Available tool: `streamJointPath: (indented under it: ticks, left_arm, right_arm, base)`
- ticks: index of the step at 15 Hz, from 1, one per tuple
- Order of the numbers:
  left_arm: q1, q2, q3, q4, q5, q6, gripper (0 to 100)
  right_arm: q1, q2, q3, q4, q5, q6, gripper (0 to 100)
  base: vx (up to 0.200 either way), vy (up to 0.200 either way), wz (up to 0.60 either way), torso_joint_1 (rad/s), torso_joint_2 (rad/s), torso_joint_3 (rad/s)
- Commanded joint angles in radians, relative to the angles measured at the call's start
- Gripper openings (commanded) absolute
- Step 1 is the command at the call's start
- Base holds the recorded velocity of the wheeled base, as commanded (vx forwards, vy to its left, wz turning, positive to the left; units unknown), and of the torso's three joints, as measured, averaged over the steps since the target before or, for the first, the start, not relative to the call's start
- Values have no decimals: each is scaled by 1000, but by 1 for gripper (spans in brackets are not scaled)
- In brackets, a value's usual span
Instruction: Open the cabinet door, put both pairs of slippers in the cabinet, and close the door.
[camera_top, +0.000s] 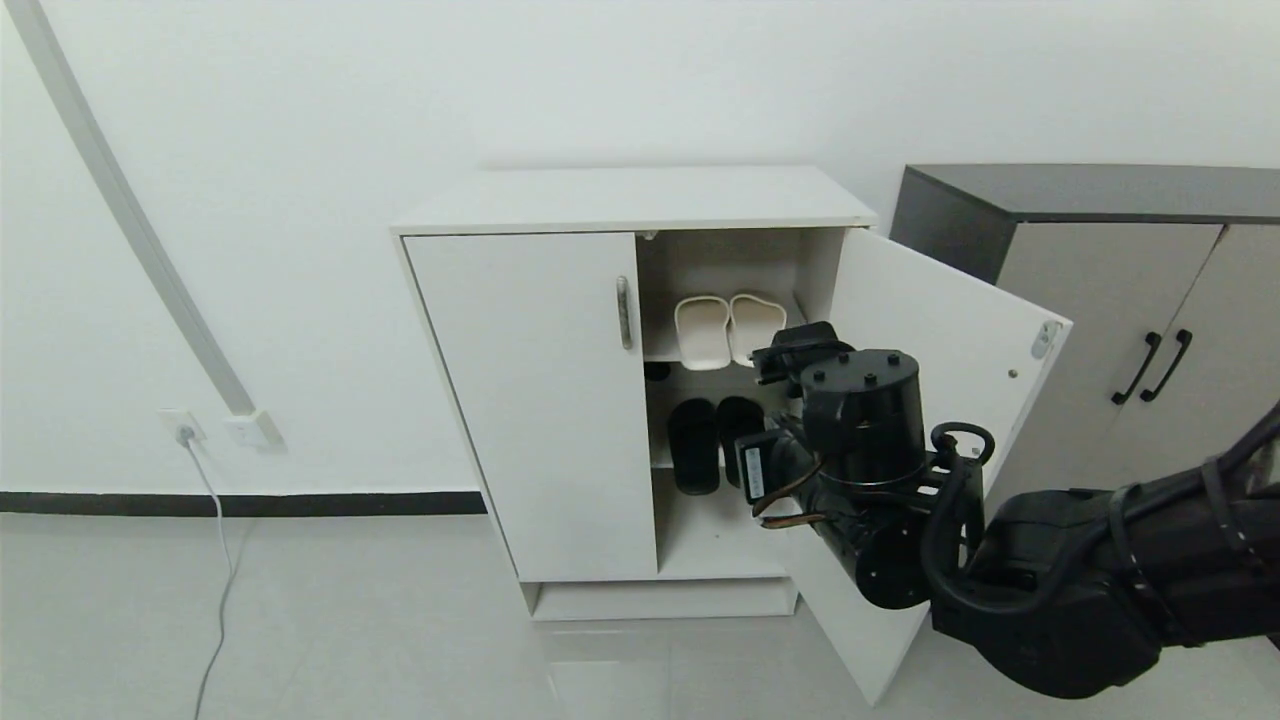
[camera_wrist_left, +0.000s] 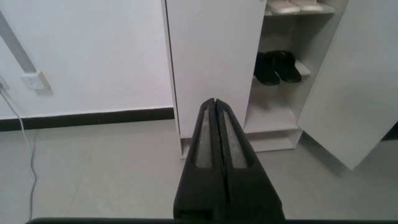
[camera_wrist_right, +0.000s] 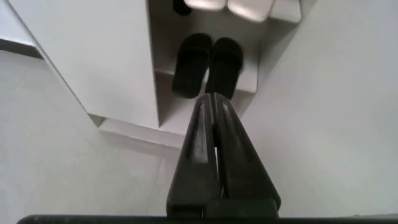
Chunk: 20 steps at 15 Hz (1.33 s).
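Note:
The white cabinet has its left door closed and its right door swung wide open. A white pair of slippers lies on the upper shelf, and a black pair on the shelf below. My right gripper is shut and empty. It hangs in front of the opening, pointing toward the black slippers, with the open door's inner face close beside it. My left gripper is also shut and empty, held back over the floor and facing the cabinet's closed door.
A grey cabinet with two dark handles stands just right of the open door. On the left wall, a socket has a cable trailing down to the floor. Tiled floor stretches in front and to the left.

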Motion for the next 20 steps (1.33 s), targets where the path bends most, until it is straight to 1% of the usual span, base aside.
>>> streamJointPath:
  ticks: [1,10,18,20]
  left_arm:
    - [1,0,0,0,0,0,0]
    - [-1,0,0,0,0,-1,0]
    - [1,0,0,0,0,-1,0]
    - [-1,0,0,0,0,-1,0]
  right_arm:
    - [-1,3,0,0,0,0,0]
    - [-1,9,1,0,0,0,0]
    - [-19,17,15,-5,0,-17,0]
    - [-19,17,17,-5,3,-18,0]
  base:
    - [0,0,0,134,-466,-320]
    - [0,0,0,179,-491,-319]
    - [0,0,0,235,-555,-325]
    - [0,0,0,144,-325,-175]
